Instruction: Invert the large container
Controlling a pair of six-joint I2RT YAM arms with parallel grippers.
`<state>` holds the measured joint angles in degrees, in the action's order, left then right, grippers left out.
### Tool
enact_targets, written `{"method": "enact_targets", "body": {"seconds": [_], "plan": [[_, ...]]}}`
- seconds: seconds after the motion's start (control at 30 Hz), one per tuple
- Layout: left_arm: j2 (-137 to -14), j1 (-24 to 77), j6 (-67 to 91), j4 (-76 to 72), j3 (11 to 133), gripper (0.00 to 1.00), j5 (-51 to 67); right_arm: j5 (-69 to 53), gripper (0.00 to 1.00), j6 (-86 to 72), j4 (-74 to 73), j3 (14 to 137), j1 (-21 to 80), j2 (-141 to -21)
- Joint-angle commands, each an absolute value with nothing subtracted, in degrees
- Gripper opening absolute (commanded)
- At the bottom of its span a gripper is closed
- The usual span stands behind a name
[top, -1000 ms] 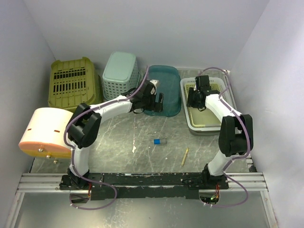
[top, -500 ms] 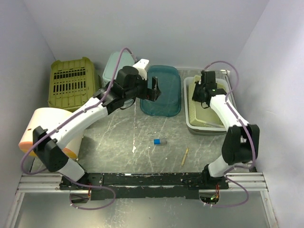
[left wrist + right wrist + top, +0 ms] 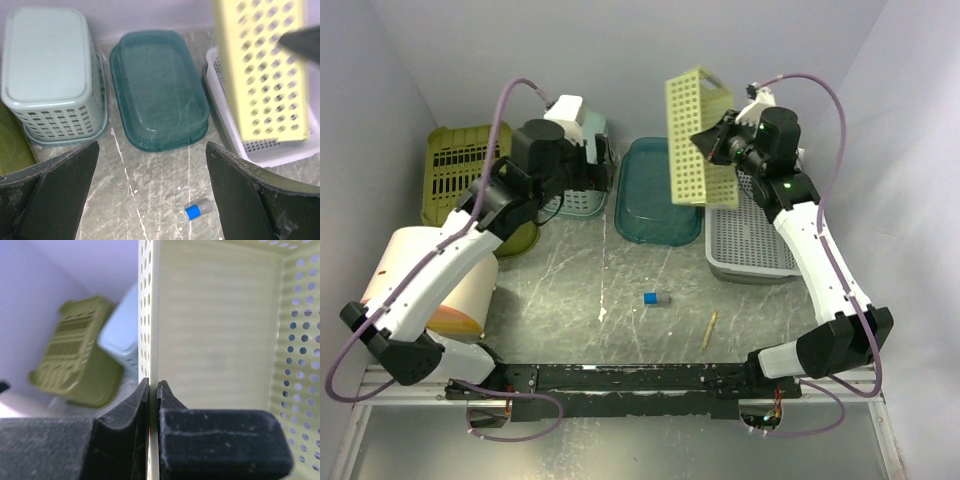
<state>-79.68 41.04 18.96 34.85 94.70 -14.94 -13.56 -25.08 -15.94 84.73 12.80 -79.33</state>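
A pale yellow perforated container point(image 3: 698, 140) hangs in the air, tipped onto its side above the grey basket point(image 3: 750, 240). My right gripper point(image 3: 720, 142) is shut on its side wall. In the right wrist view the jaws point(image 3: 153, 385) pinch the thin wall and the container's inside point(image 3: 215, 325) fills the right half of the frame. My left gripper point(image 3: 603, 162) is open and empty, high above the table. Its view looks down between the fingers point(image 3: 152, 145) at the table, with the yellow container point(image 3: 265, 65) at the right.
A teal tray point(image 3: 660, 190) lies at the middle back, a mint basket point(image 3: 585, 200) upside down beside it, and an olive basket point(image 3: 460, 175) at the back left. A cream cylinder point(image 3: 395, 260) stands at the left. A blue capsule point(image 3: 656, 298) and a wooden stick point(image 3: 710, 329) lie in front.
My right gripper has lifted the yellow container out of the grey basket and tipped it on its side. My left arm has pulled away from the teal tray, up and to the left.
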Motion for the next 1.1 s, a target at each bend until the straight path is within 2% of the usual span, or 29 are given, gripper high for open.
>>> {"method": "enact_targets", "body": {"seconds": [0.0,0.17,0.4,0.63,0.7,0.8,1.07], "plan": [[-75.55,40.03,19.41,37.35,101.19,1.0,-19.3,-30.4,0.0,-32.67,-6.11,84.09,17.8,-81.35],[-75.86,39.73,20.61,39.84,108.66,1.0,-20.4,-41.87,0.0,-44.64,8.4,75.79,23.01,-83.73],[-74.6,39.73,22.09,36.56,107.24,1.0,-21.08,-47.3,0.0,-60.66,31.37,65.86,33.61,-88.06],[-75.94,39.72,22.47,35.92,106.18,1.0,-19.57,-44.92,0.0,-94.39,74.92,55.32,38.23,-98.0],[-75.86,39.72,22.71,35.79,105.57,0.99,-19.37,-44.58,0.0,-100.22,83.3,55.24,39.11,-101.33],[-75.68,39.66,22.76,35.47,104.85,1.0,-19.44,-43.32,0.0,-103.14,87.38,54.08,40.19,-103.2],[-76.64,39.7,22.93,35.84,103.53,1.0,-19.6,-35.8,0.0,-102.99,83.67,42.64,40.32,-99.18]]}}
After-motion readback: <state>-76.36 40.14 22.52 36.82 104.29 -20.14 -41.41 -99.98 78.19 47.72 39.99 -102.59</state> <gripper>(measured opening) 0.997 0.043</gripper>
